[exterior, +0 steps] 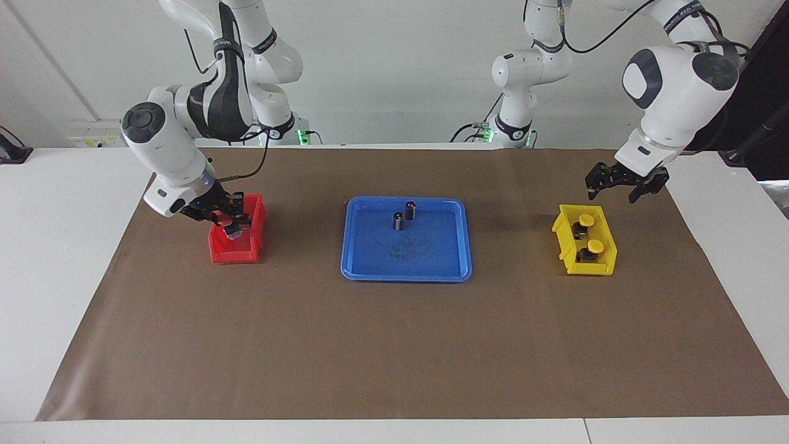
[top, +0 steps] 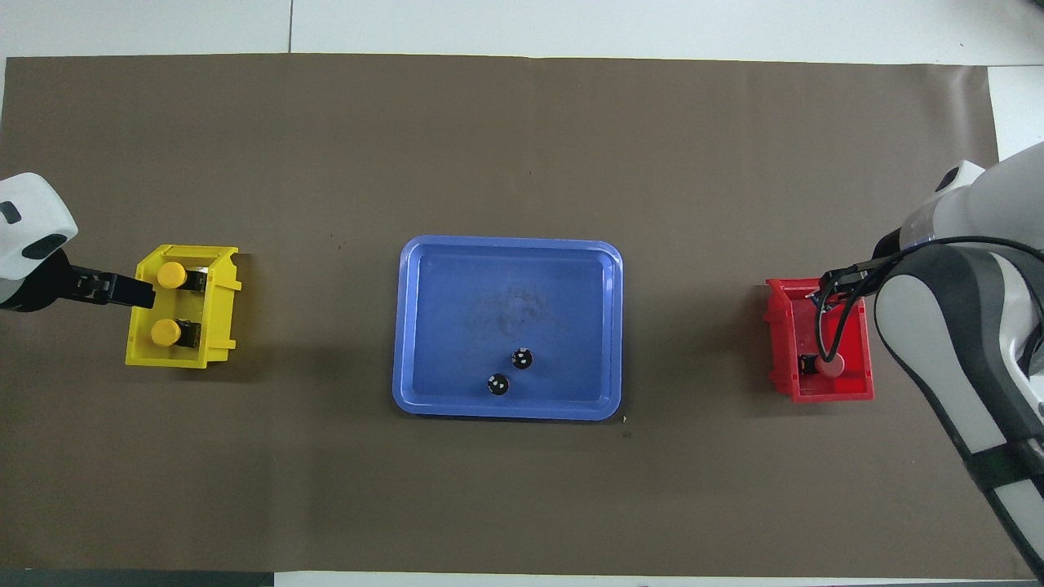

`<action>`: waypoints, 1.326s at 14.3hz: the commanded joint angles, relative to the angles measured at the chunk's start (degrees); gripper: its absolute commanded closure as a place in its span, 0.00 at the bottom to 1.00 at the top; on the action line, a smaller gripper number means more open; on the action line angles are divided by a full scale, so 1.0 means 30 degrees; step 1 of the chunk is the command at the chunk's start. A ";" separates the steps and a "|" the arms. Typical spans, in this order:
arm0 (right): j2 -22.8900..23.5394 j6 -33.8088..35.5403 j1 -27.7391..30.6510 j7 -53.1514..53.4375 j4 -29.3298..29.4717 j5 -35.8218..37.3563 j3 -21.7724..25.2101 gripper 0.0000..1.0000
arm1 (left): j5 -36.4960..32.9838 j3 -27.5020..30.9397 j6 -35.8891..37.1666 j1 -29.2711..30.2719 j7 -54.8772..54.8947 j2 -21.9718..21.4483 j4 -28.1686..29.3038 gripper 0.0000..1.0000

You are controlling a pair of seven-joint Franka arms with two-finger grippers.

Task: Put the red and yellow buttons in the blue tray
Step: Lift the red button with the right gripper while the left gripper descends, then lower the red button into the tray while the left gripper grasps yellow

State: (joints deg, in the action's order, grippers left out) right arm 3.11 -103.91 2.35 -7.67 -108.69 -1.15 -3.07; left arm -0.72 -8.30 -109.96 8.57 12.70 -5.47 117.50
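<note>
While the facing view shows the right gripper (exterior: 231, 227) raised just over the red bin (exterior: 237, 243), fingers closed on a red button (exterior: 233, 229), a weak pinch could drop it short of the blue tray (exterior: 405, 271). From overhead, another red button (top: 828, 366) lies in that bin, and the left gripper (top: 140, 293), fingers spread, hovers by the yellow bin (top: 183, 355) holding two yellow buttons (top: 170, 275); descending off-centre could knock its rim.

- My right gripper (exterior: 233, 223) is raised over the red bin (exterior: 237, 246), fingertips closed on a red button (exterior: 228, 220).
- My left gripper (exterior: 618, 184), jaws spread, hangs above the yellow bin (exterior: 585, 266), which holds two yellow buttons (exterior: 586, 220).
- The blue tray (exterior: 406, 272) contains two dark cylinders (exterior: 399, 221).
</note>
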 commanded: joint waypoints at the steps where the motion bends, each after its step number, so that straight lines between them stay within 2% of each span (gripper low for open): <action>1: 0.2358 0.1941 0.0038 0.3800 0.4374 -0.0174 -0.2190 0.80 | 0.0064 -0.0074 -0.1547 0.0599 0.0220 0.0006 0.1407 0.07; 3: 0.2917 0.0837 -0.0020 0.7637 0.4881 -0.0144 -0.4474 0.80 | 0.0064 -0.0074 -0.2220 0.0834 0.0250 0.0243 0.1875 0.15; 4: 0.3094 -0.0592 -0.0745 0.9657 0.4708 -0.0115 -0.5268 0.80 | 0.0064 -0.0074 -0.2688 0.0980 0.0250 0.0243 0.2227 0.17; 6: 0.3620 -0.2270 -0.2707 1.2507 0.4559 -0.0057 -0.5276 0.80 | 0.0064 -0.0074 -0.3335 0.0981 0.0220 0.0301 0.2842 0.20; 9: 0.4614 -0.3386 -0.4702 1.4564 0.4501 0.0497 -0.5218 0.80 | 0.0064 -0.0074 -0.4128 0.0981 0.0191 0.0448 0.3576 0.23; 14: 0.6783 -0.5496 -0.6285 1.6442 0.4471 0.1350 -0.5218 0.79 | 0.0064 -0.0074 -0.4187 0.0952 -0.0950 0.0419 0.4163 0.23; 19: 0.7168 -0.5822 -0.6495 1.7031 0.3858 0.2199 -0.5218 0.78 | 0.0064 -0.0103 -0.4685 0.0807 -0.1447 0.0448 0.4573 0.25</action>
State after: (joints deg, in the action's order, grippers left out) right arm 25.03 -121.01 -17.61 42.54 -96.42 4.15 -18.70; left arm -0.72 -8.26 -121.89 10.94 10.00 -3.51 129.35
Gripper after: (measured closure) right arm 0.577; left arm 0.247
